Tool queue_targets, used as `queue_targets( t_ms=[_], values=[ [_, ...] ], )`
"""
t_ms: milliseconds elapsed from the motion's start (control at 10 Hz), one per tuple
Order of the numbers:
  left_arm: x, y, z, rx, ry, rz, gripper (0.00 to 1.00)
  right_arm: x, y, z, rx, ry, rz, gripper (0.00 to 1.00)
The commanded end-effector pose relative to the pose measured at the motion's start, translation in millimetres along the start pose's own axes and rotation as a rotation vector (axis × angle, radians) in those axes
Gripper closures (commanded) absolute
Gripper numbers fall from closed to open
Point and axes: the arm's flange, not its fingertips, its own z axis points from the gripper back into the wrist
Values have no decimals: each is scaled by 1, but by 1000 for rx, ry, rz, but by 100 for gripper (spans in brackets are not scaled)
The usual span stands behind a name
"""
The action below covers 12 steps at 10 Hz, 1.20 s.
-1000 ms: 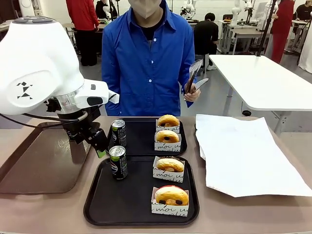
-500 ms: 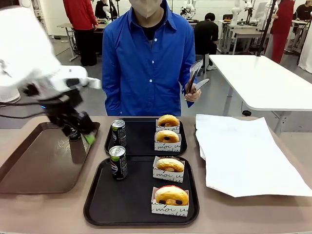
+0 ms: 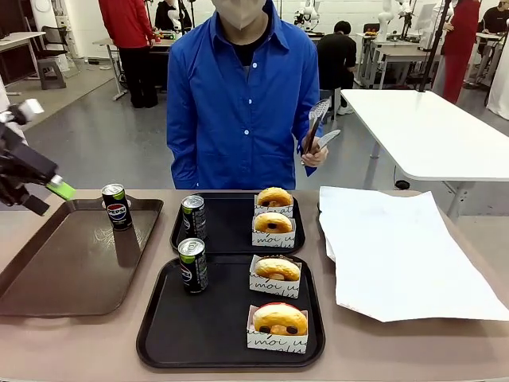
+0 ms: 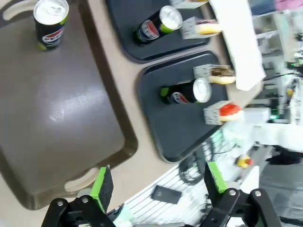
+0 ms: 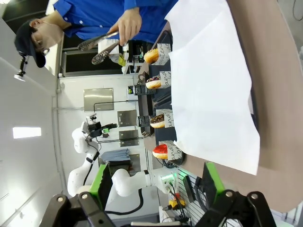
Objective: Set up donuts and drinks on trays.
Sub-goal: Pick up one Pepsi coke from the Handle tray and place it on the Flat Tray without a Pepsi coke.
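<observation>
Brown tray: lone can at rim

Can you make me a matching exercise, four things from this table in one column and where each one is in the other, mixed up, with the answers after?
Things:
1. red-iced donut
2. lone can
3. tongs
4. white paper

Places:
A. in the person's hand
B. on the brown tray, at the middle of its far edge
C. on the near black tray, nearest the robot
D. spread on the table, right of the black trays

Pairs: 1-C, 2-B, 3-A, 4-D
</observation>
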Motion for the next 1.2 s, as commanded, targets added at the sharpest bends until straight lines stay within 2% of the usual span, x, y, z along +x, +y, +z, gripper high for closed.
queue_targets(
  t_ms=[0,200,400,800,1100],
  values=[
    [-9,32,4,-190,-84,-14,0,0,0,1,12,-1,4,0],
    [-30,74,12,-320,-149,10,0,0,0,1,12,-1,4,0],
    [-46,116,25,-391,-210,70,0,0,0,1,12,-1,4,0],
    [-71,175,40,-472,-303,259,0,0,0,1,12,-1,4,0],
    [-74,204,37,-512,-317,382,0,0,0,1,12,-1,4,0]
  ],
)
